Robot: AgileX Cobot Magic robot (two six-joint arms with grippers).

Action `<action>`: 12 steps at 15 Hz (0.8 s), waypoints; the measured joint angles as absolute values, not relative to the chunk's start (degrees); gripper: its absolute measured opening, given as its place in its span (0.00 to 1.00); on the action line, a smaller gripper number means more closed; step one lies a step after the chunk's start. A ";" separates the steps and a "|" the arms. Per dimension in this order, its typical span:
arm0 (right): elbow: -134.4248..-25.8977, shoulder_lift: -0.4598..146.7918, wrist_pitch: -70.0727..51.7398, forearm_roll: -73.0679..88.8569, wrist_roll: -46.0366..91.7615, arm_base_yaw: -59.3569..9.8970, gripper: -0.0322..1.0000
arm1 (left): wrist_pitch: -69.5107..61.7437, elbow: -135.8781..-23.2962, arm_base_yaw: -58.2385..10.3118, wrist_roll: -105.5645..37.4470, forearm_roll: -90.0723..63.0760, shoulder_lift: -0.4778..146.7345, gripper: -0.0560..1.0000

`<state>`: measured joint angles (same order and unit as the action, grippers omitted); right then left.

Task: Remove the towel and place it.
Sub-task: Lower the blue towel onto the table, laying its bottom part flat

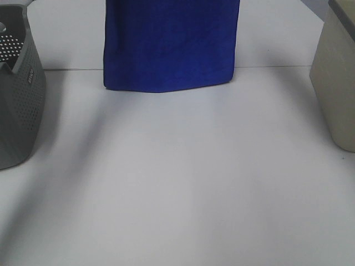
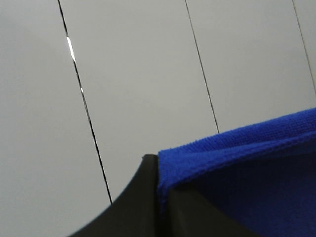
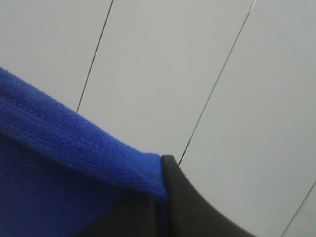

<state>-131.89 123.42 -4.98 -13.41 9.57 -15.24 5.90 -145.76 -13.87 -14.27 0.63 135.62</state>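
The royal-blue towel [image 1: 171, 44] hangs upright above the far part of the white table [image 1: 183, 183]. Its lower edge is near the table's back line, and its top runs out of the exterior high view. Neither gripper shows in that view. In the left wrist view, my left gripper [image 2: 159, 197] has its black fingers closed on a hemmed corner of the towel [image 2: 247, 168]. In the right wrist view, my right gripper [image 3: 160, 202] is closed on the other hemmed corner [image 3: 59, 163]. The white tag is not visible.
A grey perforated basket [image 1: 16, 94] stands at the left edge of the table. A beige container [image 1: 338, 83] stands at the right edge. Both wrist views look at a pale panelled wall behind the towel.
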 joint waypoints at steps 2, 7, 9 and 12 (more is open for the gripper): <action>-131.89 121.81 -12.89 -9.00 9.11 -15.24 0.04 | -7.28 -145.76 -14.21 -14.21 0.40 132.87 0.05; -131.89 114.42 -46.87 5.27 9.91 -15.18 0.04 | -51.74 -145.99 -14.55 -14.44 -4.01 123.99 0.05; -131.89 112.93 -58.10 7.51 10.20 -15.13 0.04 | -63.71 -145.99 -14.44 -14.44 -5.84 123.01 0.05; -131.89 112.36 -68.18 10.03 10.60 -15.07 0.04 | -69.21 -145.70 -14.38 -13.46 -6.70 121.58 0.05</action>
